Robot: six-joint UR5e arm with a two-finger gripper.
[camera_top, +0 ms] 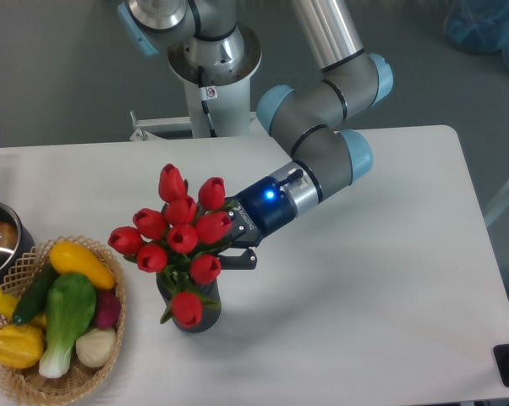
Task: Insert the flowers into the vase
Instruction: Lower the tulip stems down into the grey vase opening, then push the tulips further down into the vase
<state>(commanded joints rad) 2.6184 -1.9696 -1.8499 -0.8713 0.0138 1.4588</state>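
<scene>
We see the red tulip bunch [180,237] still over the dark grey vase [197,311] near the wicker basket [22,379], so insertion isn't done yet. The gripper [234,249] sits against the stems, but we cannot tell whether its jaws are clamped or parted; insertion, release and withdrawal seem left.

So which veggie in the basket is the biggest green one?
The leafy green vegetable with the white stalk, lying in the middle of the basket. The other green one, a dark cucumber, is much thinner.
</scene>
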